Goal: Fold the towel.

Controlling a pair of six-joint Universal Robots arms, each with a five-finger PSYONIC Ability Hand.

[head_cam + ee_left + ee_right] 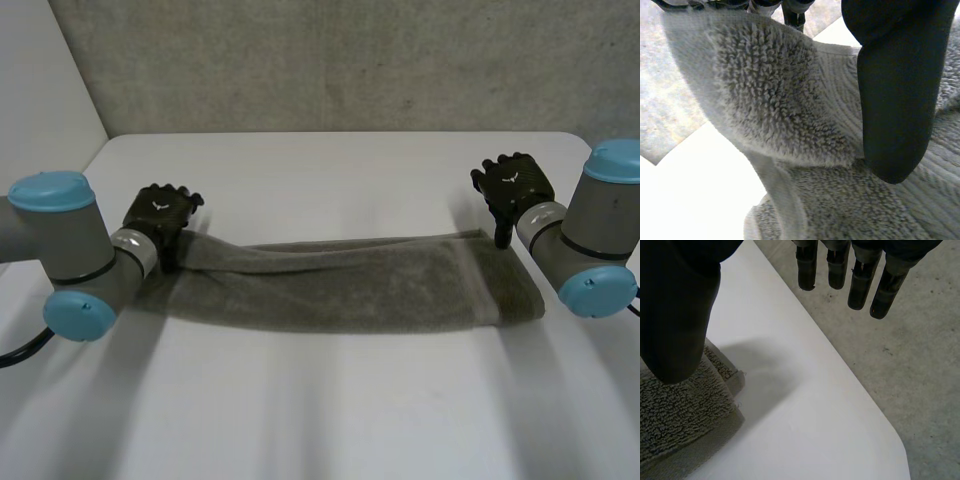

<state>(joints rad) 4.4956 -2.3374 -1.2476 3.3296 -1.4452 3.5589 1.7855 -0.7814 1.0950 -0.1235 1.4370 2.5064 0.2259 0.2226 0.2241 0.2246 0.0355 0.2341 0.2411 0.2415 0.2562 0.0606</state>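
At the towel corner, right hand open

I've got the grey towel lying as a long band across the white table from 9 to 3 o'clock, the one real obstacle. There's bare tabletop at 12 and at 6 o'clock. My left hand is clamped on the 9 o'clock end. My right hand, fingers straight, hangs at 2 o'clock over the towel's corner.

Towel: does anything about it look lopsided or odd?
Yes. The towel is uneven: its left end is bunched up in the left robot hand, while its right end lies flat by the open right robot hand.
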